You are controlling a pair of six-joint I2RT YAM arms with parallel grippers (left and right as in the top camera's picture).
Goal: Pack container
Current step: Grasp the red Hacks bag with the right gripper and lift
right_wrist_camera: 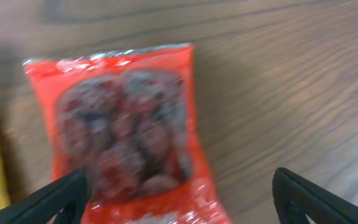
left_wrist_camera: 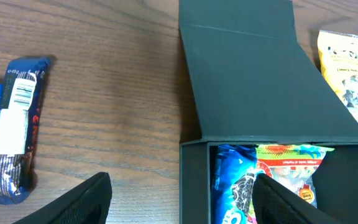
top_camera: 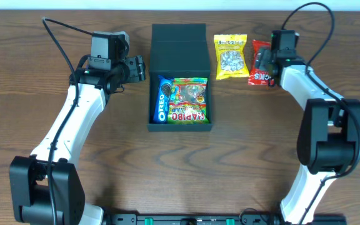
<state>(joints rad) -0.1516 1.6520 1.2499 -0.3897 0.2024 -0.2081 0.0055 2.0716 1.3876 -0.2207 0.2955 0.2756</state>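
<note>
The container [top_camera: 181,127] is a dark box in the middle of the table, with its flap lid [top_camera: 179,39] open at the back. An Oreo packet [top_camera: 163,99] and a Haribo packet [top_camera: 190,100] lie inside. My left gripper [top_camera: 140,67] is open and empty beside the box's left wall; in the left wrist view its fingers [left_wrist_camera: 179,208] straddle that wall [left_wrist_camera: 194,180]. My right gripper [top_camera: 263,64] is open just above a red snack packet [top_camera: 259,77], which fills the blurred right wrist view [right_wrist_camera: 123,137] between the fingers [right_wrist_camera: 182,202].
A yellow snack packet [top_camera: 230,56] lies between the box and the red packet. It also shows in the left wrist view [left_wrist_camera: 353,74]. A blue wrapped bar [left_wrist_camera: 11,137] lies on the wood left of the box, hidden in the overhead view.
</note>
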